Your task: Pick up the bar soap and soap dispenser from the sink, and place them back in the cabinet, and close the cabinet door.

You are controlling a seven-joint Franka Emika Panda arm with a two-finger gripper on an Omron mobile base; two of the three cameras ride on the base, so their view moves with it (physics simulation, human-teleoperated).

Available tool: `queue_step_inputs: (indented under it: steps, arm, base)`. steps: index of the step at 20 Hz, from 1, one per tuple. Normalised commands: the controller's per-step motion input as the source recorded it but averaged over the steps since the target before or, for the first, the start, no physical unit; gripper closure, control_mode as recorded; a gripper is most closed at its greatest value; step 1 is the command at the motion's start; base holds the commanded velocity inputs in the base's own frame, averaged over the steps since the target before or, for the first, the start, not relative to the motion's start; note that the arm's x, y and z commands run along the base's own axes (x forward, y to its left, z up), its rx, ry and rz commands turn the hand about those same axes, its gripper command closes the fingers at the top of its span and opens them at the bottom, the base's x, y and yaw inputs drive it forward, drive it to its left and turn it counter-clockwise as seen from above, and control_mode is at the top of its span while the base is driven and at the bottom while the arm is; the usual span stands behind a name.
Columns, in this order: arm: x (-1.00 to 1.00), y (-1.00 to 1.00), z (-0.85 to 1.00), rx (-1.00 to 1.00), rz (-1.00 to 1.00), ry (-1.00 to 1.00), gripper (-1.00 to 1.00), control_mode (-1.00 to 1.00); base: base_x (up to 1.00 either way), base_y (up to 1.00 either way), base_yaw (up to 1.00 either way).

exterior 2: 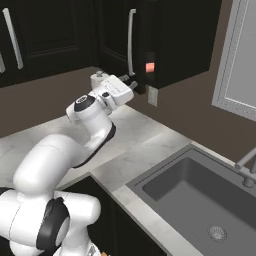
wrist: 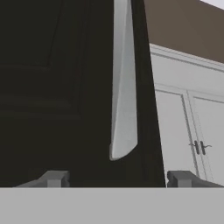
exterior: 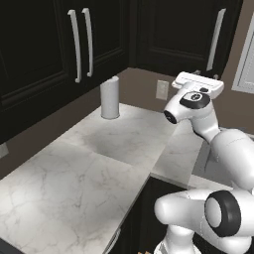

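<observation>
My gripper [exterior 2: 133, 85] is open and held up in front of the black-brown cabinet door [exterior 2: 117, 35], just below its long silver handle [exterior 2: 131, 42]. In the hand view the handle [wrist: 124, 87] hangs right ahead, and its lower end is above the gap between my spread fingertips [wrist: 52, 178]. The door stands slightly ajar. In the narrow gap at its right edge a small orange-red piece, the bar soap [exterior 2: 149, 67], shows inside the cabinet. The soap dispenser is hidden. The dark grey sink [exterior 2: 165, 192] lies to the right, with its drain [exterior 2: 217, 232] and faucet [exterior 2: 245, 167].
A white paper towel roll [exterior: 110, 97] stands on the marble counter [exterior: 74, 168] by the back wall. More dark cabinet doors with silver handles [exterior: 82, 42] line the left. White panelled doors [wrist: 192, 140] show beyond the cabinet's edge. An outlet [exterior: 162, 90] sits on the brown wall.
</observation>
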Motion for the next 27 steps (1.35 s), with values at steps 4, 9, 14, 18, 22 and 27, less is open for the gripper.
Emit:
queue_step_inputs:
  steps: [4, 9, 14, 18, 22, 27]
  arm:
    - [0.33, -0.22, -0.03, 0.0, 0.0, 0.0, -1.0, -1.0]
    - [0.33, -0.25, -0.04, 0.0, 0.0, 0.0, -1.0, -1.0]
    - [0.29, -0.27, -0.01, 0.0, 0.0, 0.0, -1.0, -1.0]
    - [0.22, -0.29, 0.0, 0.01, 0.0, 0.0, -1.0, -1.0]
    - [0.18, -0.26, 0.0, 0.01, 0.0, 0.0, -1.0, -1.0]
    - [0.11, -0.23, 0.0, 0.01, 0.0, 0.0, -1.0, -1.0]
  base:
    - [0.0, 0.0, 0.0]
    - [0.0, 0.0, 0.0]
    - [0.0, 0.0, 0.0]
    - [0.0, 0.0, 0.0]
    - [0.0, 0.0, 0.0]
    - [0.0, 0.0, 0.0]
